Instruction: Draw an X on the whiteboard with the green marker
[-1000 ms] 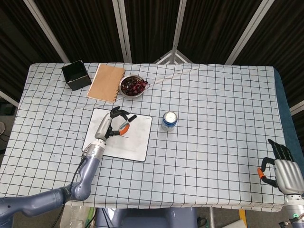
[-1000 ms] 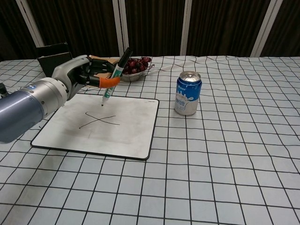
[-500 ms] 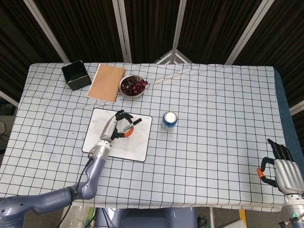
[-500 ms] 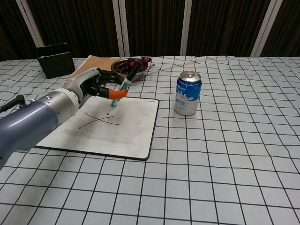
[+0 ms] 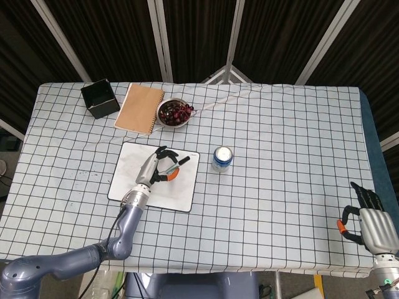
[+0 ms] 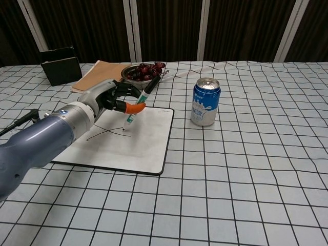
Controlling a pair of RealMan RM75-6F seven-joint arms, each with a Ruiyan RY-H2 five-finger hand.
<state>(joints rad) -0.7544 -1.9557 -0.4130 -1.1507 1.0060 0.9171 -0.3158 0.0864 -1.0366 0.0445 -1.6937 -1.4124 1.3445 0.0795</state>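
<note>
Left hand (image 6: 110, 97) has shifted toward the robot's right and dropped since a second ago, taking the green marker with black cap (image 6: 138, 105) from above the board's middle down to the board's right part; marker tip now sits at or just above the surface next to the right end of the drawn X (image 6: 108, 130), contact can't be confirmed. Left hand is grasping the marker, pinched between the orange-tipped thumb and the dark fingers (image 6: 124, 90), marker tilted with cap up and away from the robot, tip down. White rectangular whiteboard with black rim (image 6: 147, 146) lies flat on the desk with the black-and-white grid cloth (image 6: 246, 169), directly under the left hand; two crossed thin strokes show on it just left of the marker tip. Blue and white drinks can (image 6: 205, 101) stands upright to the right of the left hand, just beside the board's right edge, not touching it. Beyond the left hand: metal bowl of dark red fruit (image 6: 145, 73), tan notebook (image 6: 97, 72) just left of the bowl, black open box (image 6: 61, 65) further left. Right hand (image 5: 372, 223) is at the near right corner of the desk in the head view, well apart from everything, fingers extended and apart, released, holding nothing.
</note>
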